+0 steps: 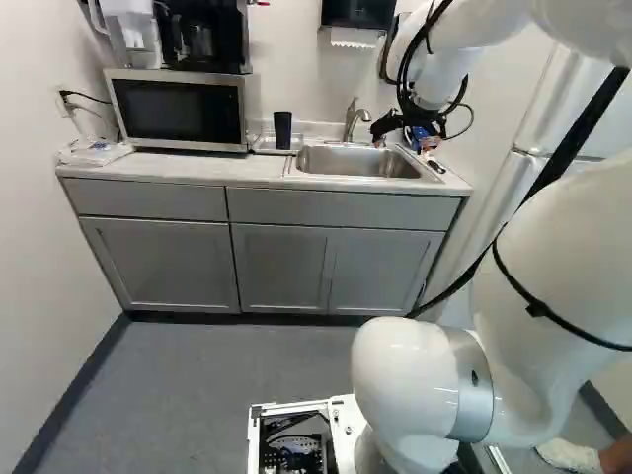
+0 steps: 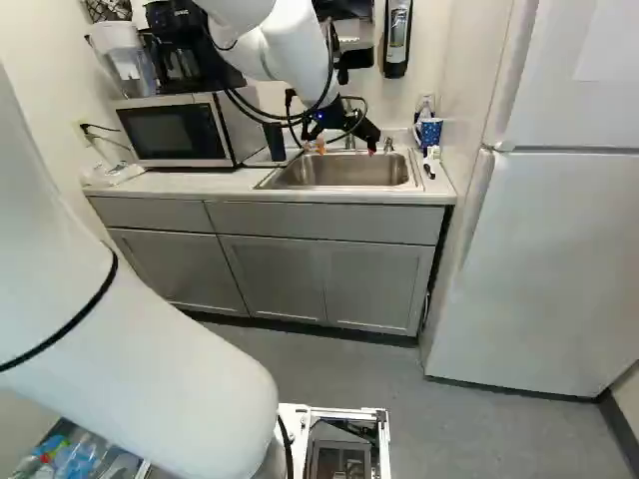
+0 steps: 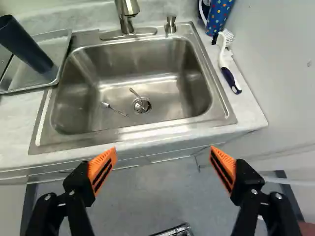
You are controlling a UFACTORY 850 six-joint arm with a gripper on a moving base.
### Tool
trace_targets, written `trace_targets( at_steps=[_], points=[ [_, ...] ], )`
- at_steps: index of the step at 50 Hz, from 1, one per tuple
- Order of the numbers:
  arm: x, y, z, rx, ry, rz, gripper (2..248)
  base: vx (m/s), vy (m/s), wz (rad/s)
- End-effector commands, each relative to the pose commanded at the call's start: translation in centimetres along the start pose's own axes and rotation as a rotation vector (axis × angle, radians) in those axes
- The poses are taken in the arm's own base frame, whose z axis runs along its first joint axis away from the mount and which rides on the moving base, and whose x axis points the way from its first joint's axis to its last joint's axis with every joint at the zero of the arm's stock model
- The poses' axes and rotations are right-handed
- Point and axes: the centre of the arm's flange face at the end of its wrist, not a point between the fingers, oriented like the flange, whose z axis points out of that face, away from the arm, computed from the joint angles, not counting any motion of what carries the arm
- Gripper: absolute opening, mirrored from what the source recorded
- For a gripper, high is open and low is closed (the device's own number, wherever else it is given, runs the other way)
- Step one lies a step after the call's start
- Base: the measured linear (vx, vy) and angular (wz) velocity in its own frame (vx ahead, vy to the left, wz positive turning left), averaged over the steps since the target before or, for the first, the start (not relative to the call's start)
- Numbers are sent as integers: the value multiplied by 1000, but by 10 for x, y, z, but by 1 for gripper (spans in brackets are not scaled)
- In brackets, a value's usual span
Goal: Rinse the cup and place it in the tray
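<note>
Arm [image 1: 568, 247] up and reaching ahead, white wrist [image 2: 300, 50] coming down from the top of the right base view — black cables [image 2: 329, 70] looped off it. Gripper [image 2: 344, 150] angled down, two fingers spread wide — orange pads [image 3: 98, 164] facing across the gap.

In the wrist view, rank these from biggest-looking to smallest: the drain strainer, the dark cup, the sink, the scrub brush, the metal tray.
1. Sink
2. Metal tray, partly covered
3. Dark cup, reaching the view's edge
4. Scrub brush
5. Drain strainer
</note>
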Motion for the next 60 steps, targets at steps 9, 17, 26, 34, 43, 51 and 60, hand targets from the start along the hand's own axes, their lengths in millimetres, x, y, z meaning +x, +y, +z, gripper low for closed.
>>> trace_targets(
  at_steps=[9, 17, 26, 34, 43, 51, 60],
  points=[
    [0, 0, 0, 0, 0, 0, 247, -132, 109, -7],
    [0, 0, 0, 0, 0, 0, 247, -156, 93, 6],
    [0, 0, 0, 0, 0, 0, 247, -146, 62, 3],
    [0, 0, 0, 0, 0, 0, 247, -115, 49, 4],
    [0, 0, 0, 0, 0, 0, 247, -89, 36, 7],
    [0, 0, 0, 0, 0, 0, 247, 2, -3, -3],
    [0, 0, 0, 0, 0, 0, 247, -1, 0, -4]
  ],
)
